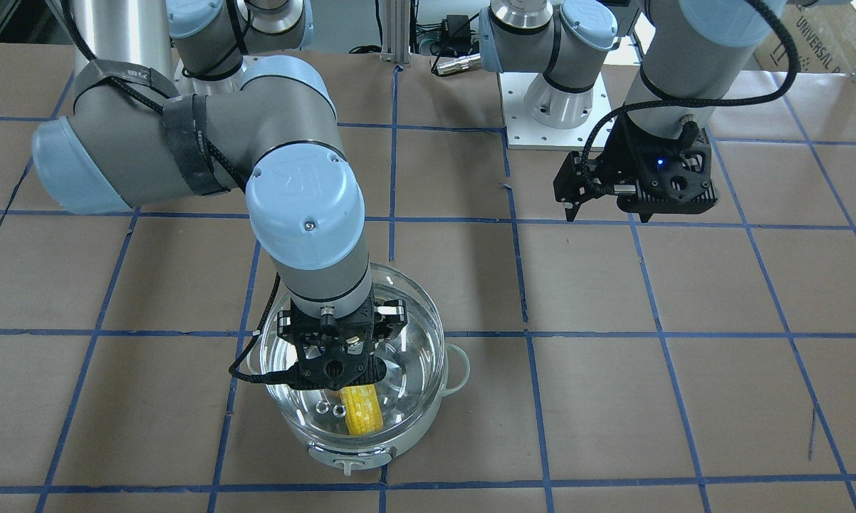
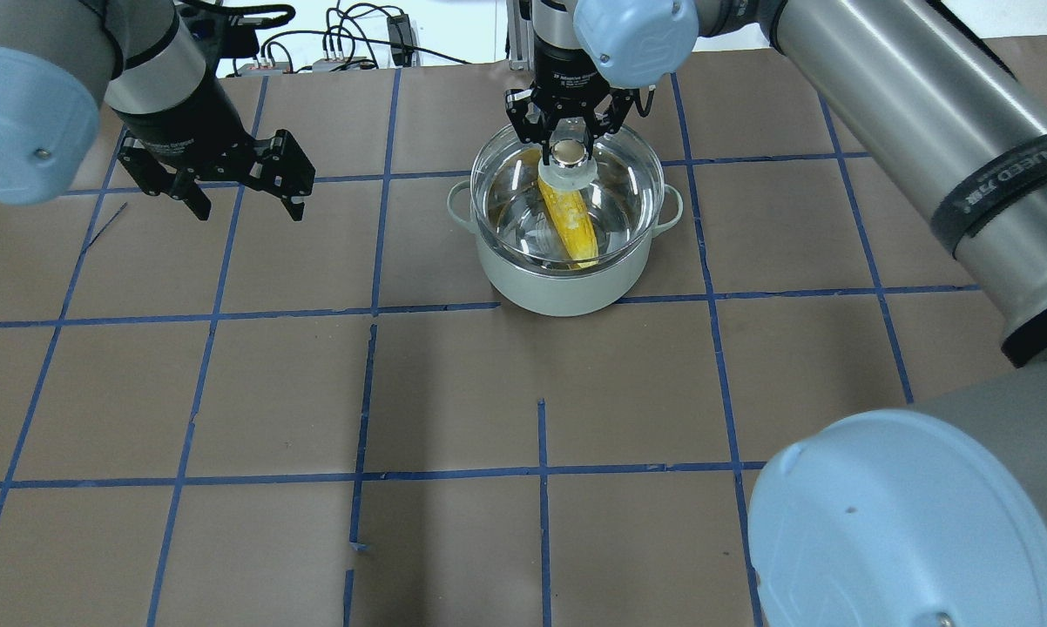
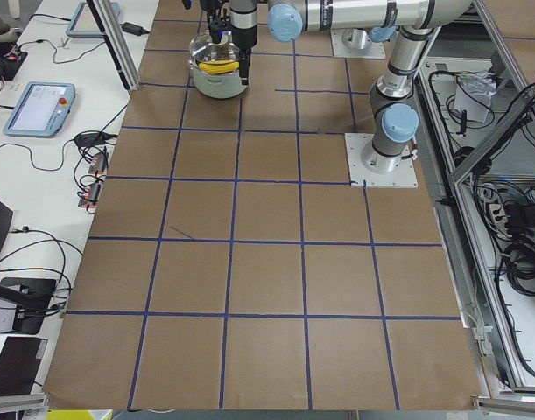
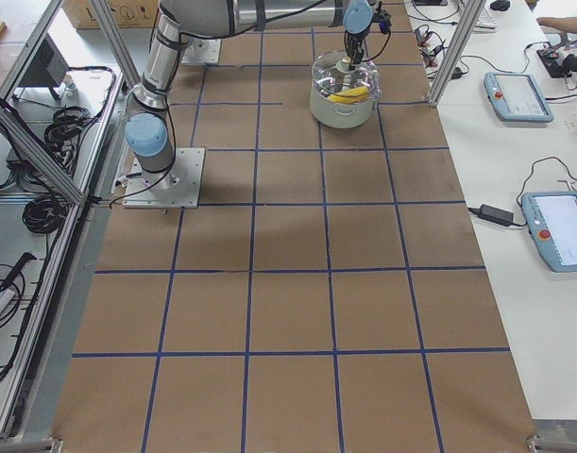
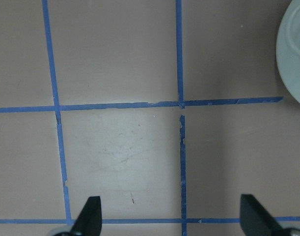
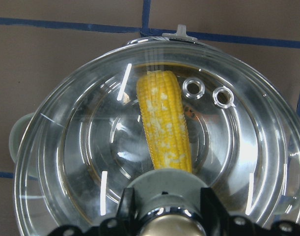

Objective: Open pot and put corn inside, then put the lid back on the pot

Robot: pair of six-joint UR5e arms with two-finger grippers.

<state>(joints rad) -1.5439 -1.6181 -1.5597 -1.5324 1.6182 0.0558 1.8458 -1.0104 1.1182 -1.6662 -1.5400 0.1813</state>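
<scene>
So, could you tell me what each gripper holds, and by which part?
The right gripper holds the lid by its centre knob; the left gripper is open and empty.

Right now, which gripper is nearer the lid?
Right. The right gripper is closed on the lid by its knob atop the pot; the left gripper hangs open over the table, well aside.
</scene>
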